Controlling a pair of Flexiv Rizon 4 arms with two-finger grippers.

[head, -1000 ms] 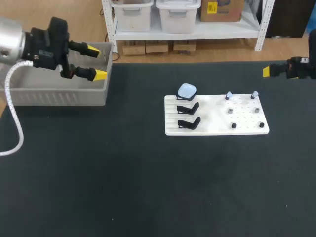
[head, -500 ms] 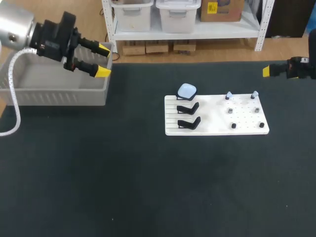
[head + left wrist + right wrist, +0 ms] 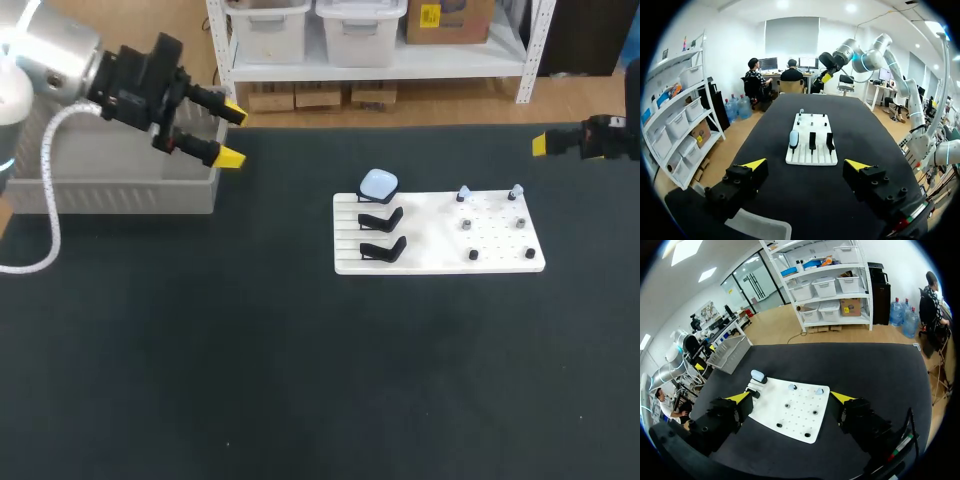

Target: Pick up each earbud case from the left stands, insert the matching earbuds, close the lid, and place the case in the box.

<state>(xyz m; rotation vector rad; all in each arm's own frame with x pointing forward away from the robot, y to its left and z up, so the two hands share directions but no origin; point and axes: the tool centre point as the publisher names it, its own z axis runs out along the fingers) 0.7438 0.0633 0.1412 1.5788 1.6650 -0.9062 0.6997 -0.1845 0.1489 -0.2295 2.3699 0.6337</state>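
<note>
The counter [image 3: 300, 380] looked matt black. On it, the board [image 3: 430, 235] was smooth white plastic; on the board, the earbud case [image 3: 378, 183] shone pale and glossy, and the stands [image 3: 382, 218] were dull black plastic. The box [image 3: 110, 185] was ribbed grey plastic. The left arm [image 3: 55, 55] was brushed metal.

The left gripper [image 3: 232, 133] travels rightward across the head view, away from the grey box [image 3: 110, 190]; a second ago its yellow tips sit over the box's right end; half a second ago they reach the box's right wall; now they hang past that wall, above the dark table [image 3: 250, 330] and nearer the white board [image 3: 440, 225]; the silver wrist [image 3: 60, 50] follows, coming further in from the left corner.
</note>
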